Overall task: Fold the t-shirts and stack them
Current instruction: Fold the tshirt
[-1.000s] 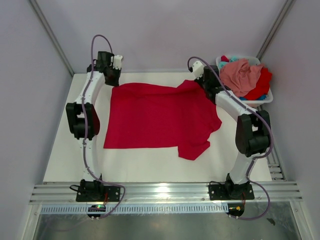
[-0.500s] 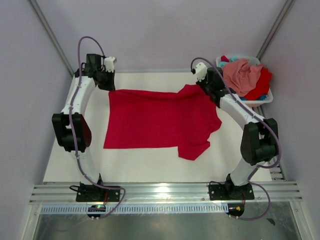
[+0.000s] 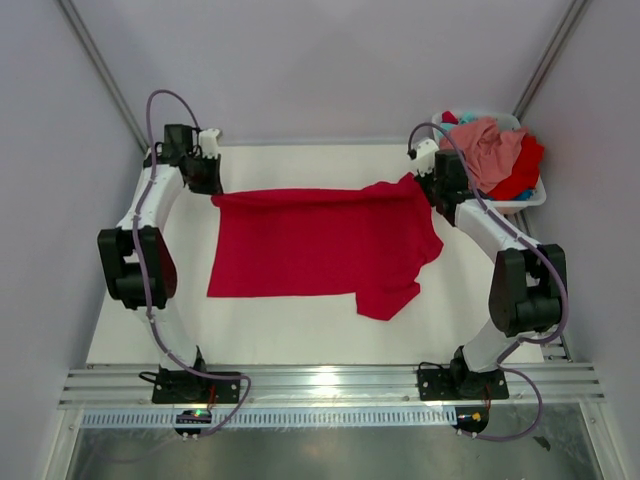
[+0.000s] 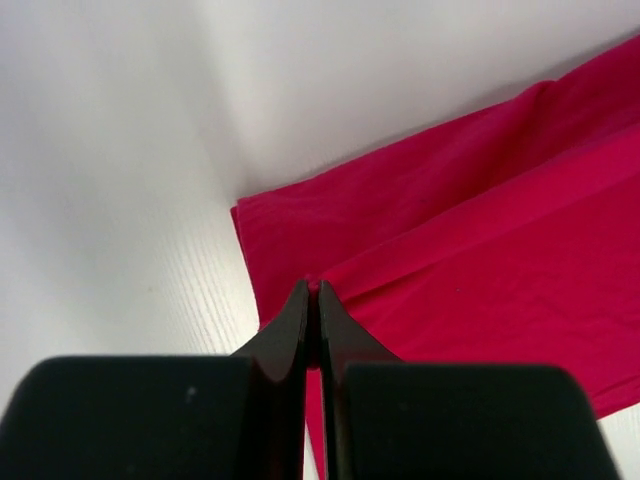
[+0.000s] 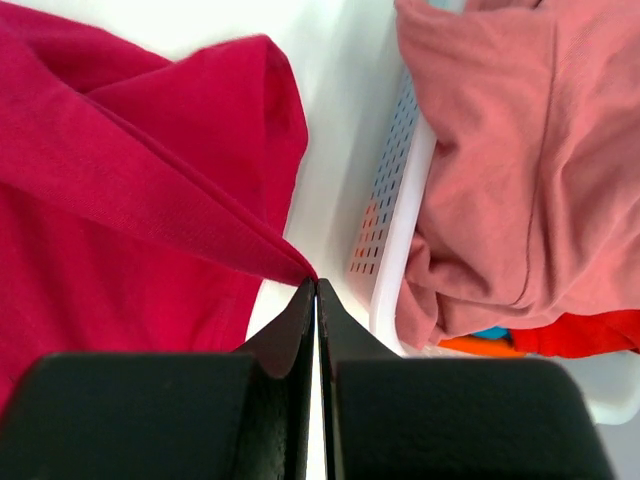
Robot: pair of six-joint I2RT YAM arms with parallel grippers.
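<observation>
A wide bright red t-shirt (image 3: 315,245) lies spread on the white table. My left gripper (image 3: 208,183) is shut on its far left edge, with red cloth pinched between the jaws in the left wrist view (image 4: 312,285). My right gripper (image 3: 428,185) is shut on the shirt's far right edge (image 5: 290,262), which is lifted and pulled taut between the two grippers. A salmon pink t-shirt (image 3: 483,150) lies heaped on more red cloth (image 3: 523,168) and a bit of teal in the white basket (image 3: 520,203). The pink shirt also shows in the right wrist view (image 5: 520,170).
The white basket stands at the far right corner, close beside my right gripper; its perforated wall (image 5: 395,215) is just right of the jaws. Grey walls enclose the table. A metal rail (image 3: 330,385) runs along the near edge.
Both grippers have moved outward and toward the near side with the shirt's far edge, pulling it straight and folding it over the body of the shirt.
</observation>
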